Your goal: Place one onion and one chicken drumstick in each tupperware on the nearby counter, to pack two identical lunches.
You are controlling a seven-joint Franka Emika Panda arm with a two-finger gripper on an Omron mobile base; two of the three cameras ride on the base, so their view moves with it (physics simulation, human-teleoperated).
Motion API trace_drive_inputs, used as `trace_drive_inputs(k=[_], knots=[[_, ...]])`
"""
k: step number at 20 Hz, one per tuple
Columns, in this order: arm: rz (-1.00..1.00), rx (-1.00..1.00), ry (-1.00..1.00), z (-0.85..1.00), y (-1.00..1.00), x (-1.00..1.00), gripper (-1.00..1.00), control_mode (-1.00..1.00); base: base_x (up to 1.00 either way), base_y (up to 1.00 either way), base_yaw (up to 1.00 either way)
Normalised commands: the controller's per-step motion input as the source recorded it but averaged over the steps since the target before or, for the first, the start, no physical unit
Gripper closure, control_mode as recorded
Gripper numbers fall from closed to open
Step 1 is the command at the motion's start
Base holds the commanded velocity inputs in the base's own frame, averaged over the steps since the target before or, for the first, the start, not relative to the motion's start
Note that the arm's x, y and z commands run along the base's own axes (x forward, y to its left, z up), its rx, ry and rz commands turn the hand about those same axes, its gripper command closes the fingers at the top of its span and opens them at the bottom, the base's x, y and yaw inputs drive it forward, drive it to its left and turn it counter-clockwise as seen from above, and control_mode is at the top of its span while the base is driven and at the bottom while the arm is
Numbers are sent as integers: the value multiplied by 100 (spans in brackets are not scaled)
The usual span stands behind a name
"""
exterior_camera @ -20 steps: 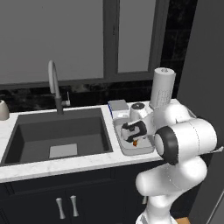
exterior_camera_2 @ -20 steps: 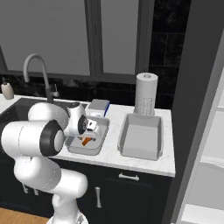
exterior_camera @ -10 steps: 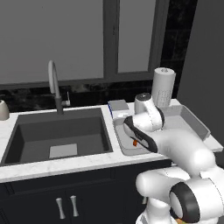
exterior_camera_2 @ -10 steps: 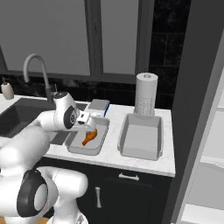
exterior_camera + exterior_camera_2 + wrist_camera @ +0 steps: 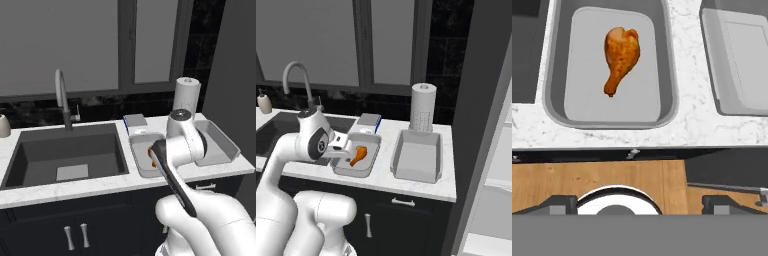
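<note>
Long white marbled stone counter [image 5: 387, 172], black cabinets below. Grey rectangular tupperware [image 5: 672, 95] beside sink, second grey tupperware [image 5: 737, 60] cut off at frame edge. Golden-brown glossy chicken drumstick [image 5: 619, 57] lying inside first tupperware. Dark two-finger gripper [image 5: 637, 202] spread wide, gripping nothing, fingertips half hidden.

I see two grey plastic tubs side by side on the white, faintly marbled desk [image 5: 387, 176], over black cabinet doors. The nearer tub [image 5: 669, 75] is an open rounded rectangle, just beside the sink. One chicken drumstick [image 5: 619, 55] lies flat on its pale floor, golden brown, its thick end toward the far wall and its thin bone end pointing toward the desk's front edge, touching none of the walls. The drumstick is the one piece of food I can make out in there. The second tub [image 5: 415, 163] sits apart to the right, in front of the paper roll, its grey inside bare.
</note>
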Motion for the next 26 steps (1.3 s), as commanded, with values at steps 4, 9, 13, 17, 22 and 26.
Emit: trace_drive_inputs(k=[4,9,13,17,22,26], knots=[[1,-1,-3,0,1,-40,-100,-100,0,0,0],[1,0,-3,0,1,-16,-100,100,-19,0,0],[0,0,0,0,0,0,-100,100,-100,-34,-3],[0,0,0,0,0,0,-100,100,-76,-83,-17],[0,0,0,0,0,0,-100,100,-17,-100,-23],[0,0,0,0,0,0,-100,100,0,-100,-13]])
